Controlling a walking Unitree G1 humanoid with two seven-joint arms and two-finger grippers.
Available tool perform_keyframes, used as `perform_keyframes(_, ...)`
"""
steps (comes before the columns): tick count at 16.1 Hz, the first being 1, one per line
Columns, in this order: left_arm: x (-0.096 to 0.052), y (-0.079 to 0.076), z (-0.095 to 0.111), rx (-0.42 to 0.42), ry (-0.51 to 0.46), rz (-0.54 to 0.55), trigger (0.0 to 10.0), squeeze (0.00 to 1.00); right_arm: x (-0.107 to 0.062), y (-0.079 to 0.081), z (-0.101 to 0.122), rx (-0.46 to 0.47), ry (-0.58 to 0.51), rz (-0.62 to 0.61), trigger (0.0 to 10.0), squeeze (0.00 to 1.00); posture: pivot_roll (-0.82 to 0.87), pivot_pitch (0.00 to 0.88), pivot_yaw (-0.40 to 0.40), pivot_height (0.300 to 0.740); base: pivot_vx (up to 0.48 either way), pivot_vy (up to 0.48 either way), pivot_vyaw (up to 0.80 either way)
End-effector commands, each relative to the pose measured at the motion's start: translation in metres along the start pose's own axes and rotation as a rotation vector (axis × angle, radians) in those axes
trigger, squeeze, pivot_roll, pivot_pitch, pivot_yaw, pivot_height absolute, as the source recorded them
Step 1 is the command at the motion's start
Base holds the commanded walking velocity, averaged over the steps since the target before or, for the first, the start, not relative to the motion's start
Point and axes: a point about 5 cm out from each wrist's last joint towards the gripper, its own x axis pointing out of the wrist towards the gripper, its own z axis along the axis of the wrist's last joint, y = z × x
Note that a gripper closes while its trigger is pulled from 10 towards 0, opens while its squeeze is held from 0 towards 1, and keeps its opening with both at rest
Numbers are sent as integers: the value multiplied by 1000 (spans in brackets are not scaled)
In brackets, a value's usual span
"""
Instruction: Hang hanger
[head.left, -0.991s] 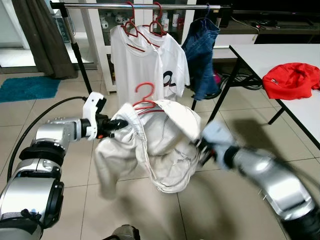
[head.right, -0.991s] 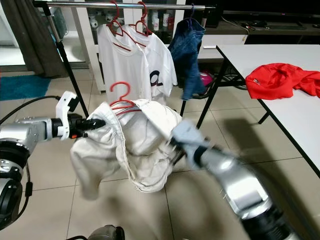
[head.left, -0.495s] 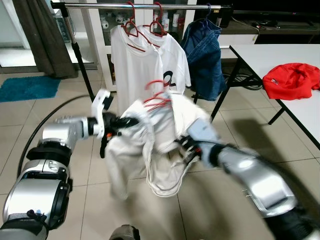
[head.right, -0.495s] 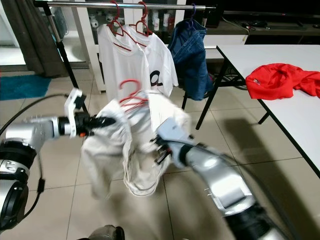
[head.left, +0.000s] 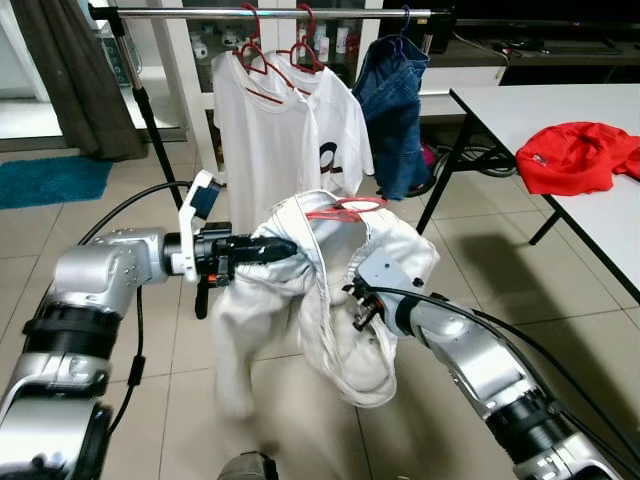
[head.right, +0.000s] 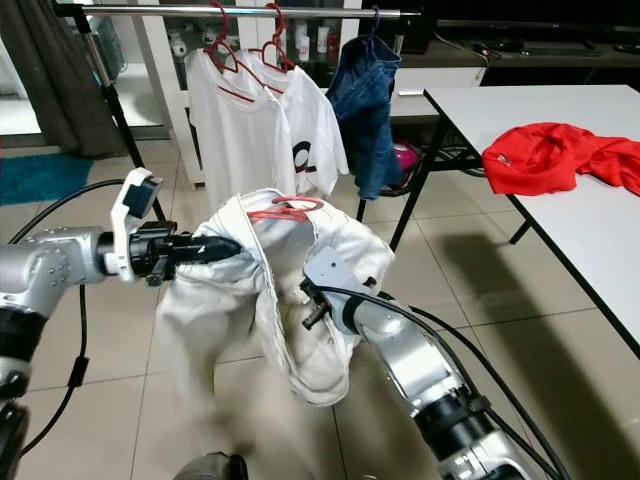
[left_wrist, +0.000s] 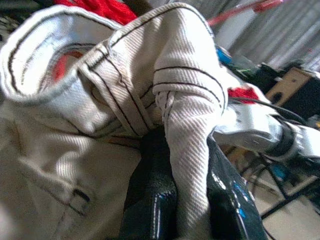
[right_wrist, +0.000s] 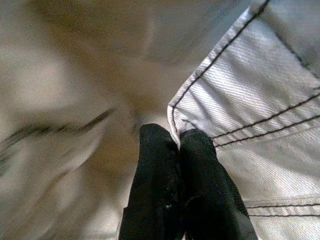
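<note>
The step in hand looks like carrying: the red hanger (head.left: 345, 210) lies tipped flat inside the white trousers (head.left: 320, 290), well short of the rail (head.left: 270, 13). Next it needs lifting and its hook righted.

The left gripper (head.left: 283, 248) is clamped on the waistband; the right gripper (right_wrist: 176, 150) pinches a seam edge, though that view is blurred.

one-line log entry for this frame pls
left gripper: shut on white garment | right gripper: shut on garment edge | red hanger: in garment, tilted flat | rail: not reached
</note>
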Motion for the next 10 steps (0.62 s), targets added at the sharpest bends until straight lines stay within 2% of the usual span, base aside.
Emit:
perform_keyframes(1, 3, -15, 15, 70, -43, -121, 0, 0, 1, -5, 0, -5, -5, -25, 0, 0, -67, 0, 4, 740, 0, 0, 0)
perform_keyframes(3, 0, -29, 1, 91, 63, -178, 0, 0, 3, -16, 5, -1, -64, -85, 0, 0, -69, 0, 3, 740, 0, 0, 0)
perform_keyframes(5, -4, -30, -12, 116, 197, -151, 0, 0, 3, -24, 9, 12, -100, -131, 0, 0, -68, 0, 3, 740, 0, 0, 0)
perform_keyframes(6, -7, -25, -16, 171, 241, -89, 0, 0, 1, -30, 11, 14, -117, -151, 0, 0, -70, 0, 1, 740, 0, 0, 0)
perform_keyframes(9, -8, -20, -10, 261, 268, -26, 0, 0, 3, -25, 5, -3, -107, -122, 0, 0, -71, 0, 3, 740, 0, 0, 0)
perform_keyframes(10, -8, -16, -6, 331, 257, 34, 0, 0, 3, -22, 7, -4, -128, -106, 3529, 0, -72, 0, 4, 740, 0, 0, 0)
